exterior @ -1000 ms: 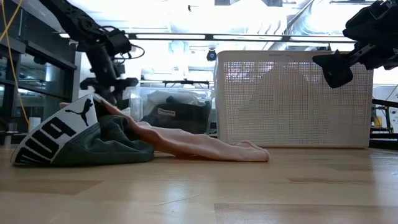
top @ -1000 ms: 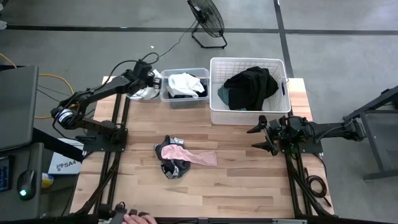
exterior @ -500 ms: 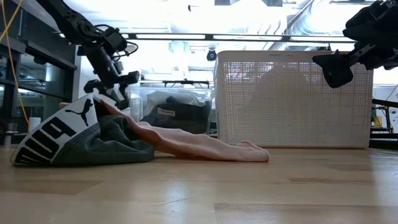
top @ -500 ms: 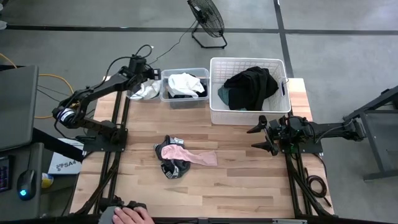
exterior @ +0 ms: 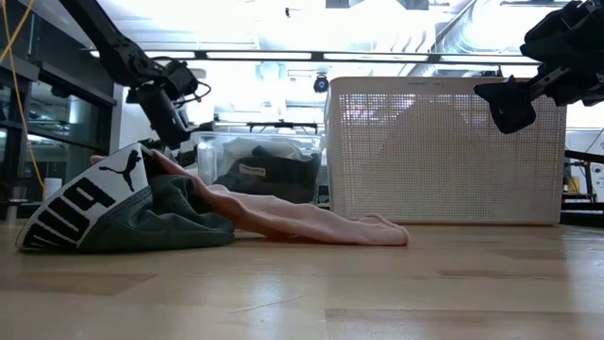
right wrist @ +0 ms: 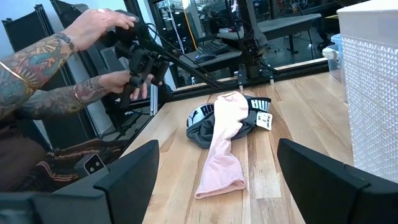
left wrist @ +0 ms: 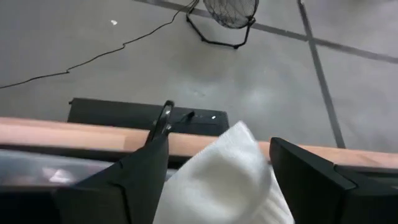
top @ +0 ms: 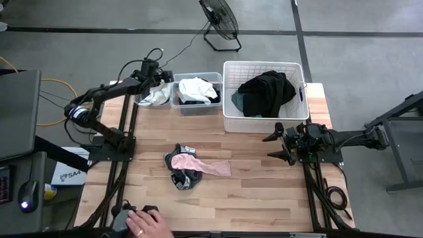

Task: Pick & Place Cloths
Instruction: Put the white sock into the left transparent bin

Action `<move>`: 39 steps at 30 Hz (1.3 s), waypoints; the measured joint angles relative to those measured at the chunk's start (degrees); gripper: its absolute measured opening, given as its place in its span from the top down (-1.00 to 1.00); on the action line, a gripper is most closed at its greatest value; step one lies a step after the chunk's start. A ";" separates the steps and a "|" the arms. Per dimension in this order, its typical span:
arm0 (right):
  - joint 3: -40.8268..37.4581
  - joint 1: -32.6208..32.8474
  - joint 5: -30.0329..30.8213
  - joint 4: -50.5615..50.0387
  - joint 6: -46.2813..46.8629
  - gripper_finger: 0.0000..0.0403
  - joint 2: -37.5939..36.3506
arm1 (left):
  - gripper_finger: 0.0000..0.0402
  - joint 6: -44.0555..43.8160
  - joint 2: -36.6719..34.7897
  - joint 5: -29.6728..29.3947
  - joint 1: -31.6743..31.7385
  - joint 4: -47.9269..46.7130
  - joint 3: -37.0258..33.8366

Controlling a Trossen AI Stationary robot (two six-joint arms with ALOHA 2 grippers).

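Note:
My left gripper (top: 160, 79) hangs over the table's far left corner, beside the clear bin (top: 196, 104). Its fingers stand apart, with a white cloth (left wrist: 224, 180) between them. The same white cloth (top: 153, 96) droops below the gripper. At mid-table a pink cloth (top: 201, 165) lies across a dark cloth with a white-lettered waistband (exterior: 90, 203). Black and teal cloths (top: 264, 92) fill the white basket (top: 228, 119). My right gripper (top: 281, 144) waits open at the table's right side. My left gripper has the white cloth's pointed end (left wrist: 239, 146) between its open fingers, which slant down from the near left. Whether either finger touches the cloth, I cannot tell.
The clear bin holds white and black cloths (top: 197, 89). A person's hand (top: 142, 225) rests at the table's near edge, and a person's hands (right wrist: 99, 50) hold a controller beyond that edge. Bare wood (top: 264, 192) lies right of the pile.
My left gripper has moved a little toward the table's far edge, over the white cloth, and has rolled about its own axis. The white cloth stays at the far left corner. The person's hand at the near edge has come further into view.

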 joint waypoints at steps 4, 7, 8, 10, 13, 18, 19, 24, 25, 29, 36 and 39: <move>0.00 0.00 -0.01 0.01 0.00 -0.58 0.01 | -0.37 -0.61 1.67 1.44 0.03 1.00 0.02; 0.00 -0.02 0.00 0.01 0.00 -0.58 0.00 | -0.37 -0.96 2.63 2.71 0.04 1.28 0.08; 0.00 -0.01 -0.02 0.00 0.00 -0.58 0.01 | -0.37 -1.04 2.88 2.99 0.04 1.33 0.13; 0.01 0.00 -0.01 0.01 0.00 -0.58 0.01 | -0.36 -1.06 3.02 3.60 0.04 1.34 0.15; -0.01 0.00 -0.02 0.00 0.00 -0.58 -0.01 | -0.26 -1.04 3.05 3.86 0.04 1.32 0.15; 0.00 0.00 -0.02 0.01 0.00 -0.58 0.01 | 0.13 -0.11 3.08 3.88 0.04 1.45 0.15; 0.01 -0.01 -0.02 0.00 0.00 -0.58 0.01 | 0.24 0.25 3.08 3.89 0.02 1.43 0.15; 0.01 -0.01 0.00 0.01 0.00 -0.58 0.01 | 0.84 1.80 3.07 4.00 -0.09 0.92 0.15; -0.01 0.00 0.00 0.01 0.00 -0.58 -0.01 | 0.91 2.04 2.93 4.02 -0.11 0.76 0.15; 0.01 -0.01 -0.01 0.00 0.00 -0.58 0.00 | 0.93 3.98 1.51 3.91 -0.13 -0.90 0.03; -0.01 0.00 -0.01 0.00 0.00 -0.58 0.01 | 0.98 8.27 -5.30 1.52 -0.22 -9.44 -0.20; -0.01 0.00 0.00 0.01 0.00 -0.58 0.00 | 0.98 10.29 -8.29 0.52 -0.22 -12.67 -0.20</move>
